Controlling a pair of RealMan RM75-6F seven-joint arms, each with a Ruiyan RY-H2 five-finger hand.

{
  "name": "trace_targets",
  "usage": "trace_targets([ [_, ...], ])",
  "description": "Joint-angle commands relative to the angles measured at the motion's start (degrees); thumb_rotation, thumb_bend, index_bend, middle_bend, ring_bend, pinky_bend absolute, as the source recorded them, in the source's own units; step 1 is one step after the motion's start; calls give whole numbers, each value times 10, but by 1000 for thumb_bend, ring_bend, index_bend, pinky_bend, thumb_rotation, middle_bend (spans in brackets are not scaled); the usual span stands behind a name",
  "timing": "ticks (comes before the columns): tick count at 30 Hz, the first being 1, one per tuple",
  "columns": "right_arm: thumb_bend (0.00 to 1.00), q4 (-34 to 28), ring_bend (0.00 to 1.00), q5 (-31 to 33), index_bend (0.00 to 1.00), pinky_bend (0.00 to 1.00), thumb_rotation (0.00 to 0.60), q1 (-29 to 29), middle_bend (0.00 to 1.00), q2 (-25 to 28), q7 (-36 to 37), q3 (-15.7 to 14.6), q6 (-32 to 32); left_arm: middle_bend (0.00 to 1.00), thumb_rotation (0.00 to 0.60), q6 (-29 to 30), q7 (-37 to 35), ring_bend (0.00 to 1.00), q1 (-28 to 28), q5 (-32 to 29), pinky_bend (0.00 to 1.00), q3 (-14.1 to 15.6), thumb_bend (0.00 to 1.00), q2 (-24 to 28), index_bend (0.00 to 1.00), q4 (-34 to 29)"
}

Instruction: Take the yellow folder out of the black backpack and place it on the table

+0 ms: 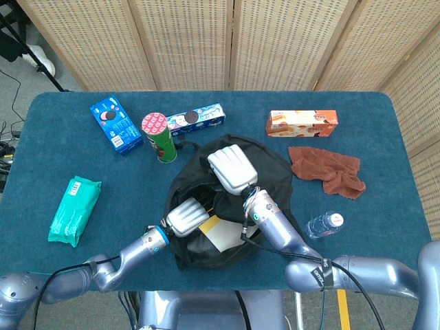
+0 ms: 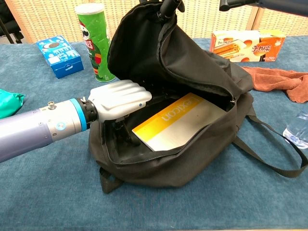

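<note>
Yellow folder lay flat inside the open black backpack, long axis running near-left to far-right; left hand reached inside, grasp indiscernible; right hand gripped the raised flap

Left hand fingers inside backpack

The black backpack lies on a teal-blue desk; inside it shows the yellow folder with a white lower band. Behind the backpack stand a green can with a pink lid and an orange box; right of it lies a rust-brown cloth.
</note>
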Motion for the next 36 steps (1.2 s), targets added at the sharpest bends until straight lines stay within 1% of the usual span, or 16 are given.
trace_targets([
  [1, 569, -1, 668, 0, 645, 658, 600, 1, 696, 1, 2, -2, 2, 0, 600, -5, 9, 0, -4, -7, 0, -1, 0, -6, 0, 5],
  [14, 569, -9, 668, 0, 646, 658, 600, 3, 697, 14, 11, -9, 11, 0, 600, -12, 35, 0, -23, -27, 0, -6, 1, -40, 0, 55],
  [15, 569, -10, 668, 0, 646, 658, 600, 3, 697, 14, 11, -9, 12, 0, 600, -12, 38, 0, -25, -27, 0, -6, 22, -43, 0, 61],
  [16, 569, -10, 668, 1, 646, 658, 600, 3, 697, 15, 12, -10, 13, 0, 600, -11, 40, 0, -26, -27, 0, -6, 50, -46, 0, 64],
  [17, 569, -11, 668, 0, 646, 658, 600, 3, 697, 16, 12, -11, 14, 0, 600, -10, 41, 0, -28, -27, 0, -5, 122, -49, 0, 69],
  [18, 569, -11, 668, 0, 646, 658, 600, 4, 697, 16, 12, -11, 14, 0, 600, -9, 42, 0, -28, -27, 0, -5, 225, -51, 0, 71],
  [19, 569, -11, 668, 0, 646, 658, 600, 4, 696, 17, 12, -12, 15, 0, 600, -7, 42, 0, -29, -27, 0, -4, 291, -53, 0, 73],
  [20, 569, -11, 668, 1, 646, 658, 600, 4, 696, 17, 13, -12, 15, 0, 600, -7, 41, 0, -29, -27, 0, -3, 380, -53, 0, 75],
  [21, 569, -12, 668, 1, 646, 658, 600, 4, 697, 17, 13, -13, 16, 0, 600, -5, 41, 0, -29, -27, 0, -1, 437, -54, 0, 76],
  [23, 569, -12, 668, 1, 646, 658, 600, 5, 697, 18, 14, -14, 17, 0, 600, -3, 41, 0, -30, -26, 0, 1, 469, -54, 0, 79],
  [26, 569, -12, 668, 1, 646, 658, 600, 5, 697, 17, 15, -16, 19, 0, 600, -3, 41, 0, -31, -29, 0, 3, 490, -54, 0, 83],
  [28, 569, -12, 668, 1, 646, 658, 600, 6, 697, 17, 15, -18, 20, 0, 600, -1, 41, 0, -31, -30, 0, 3, 531, -55, 0, 85],
  [31, 569, -12, 668, 2, 646, 658, 600, 7, 696, 17, 16, -18, 21, 0, 600, 2, 41, 0, -33, -32, 0, 3, 652, -55, 0, 87],
  [33, 569, -12, 668, 1, 646, 658, 600, 7, 696, 18, 16, -18, 23, 0, 600, 1, 40, 0, -34, -34, 0, 3, 771, -56, 0, 89],
  [36, 569, -11, 668, 1, 646, 658, 600, 8, 697, 20, 16, -19, 24, 0, 600, 1, 40, 0, -36, -36, 0, 4, 887, -57, 0, 92],
])
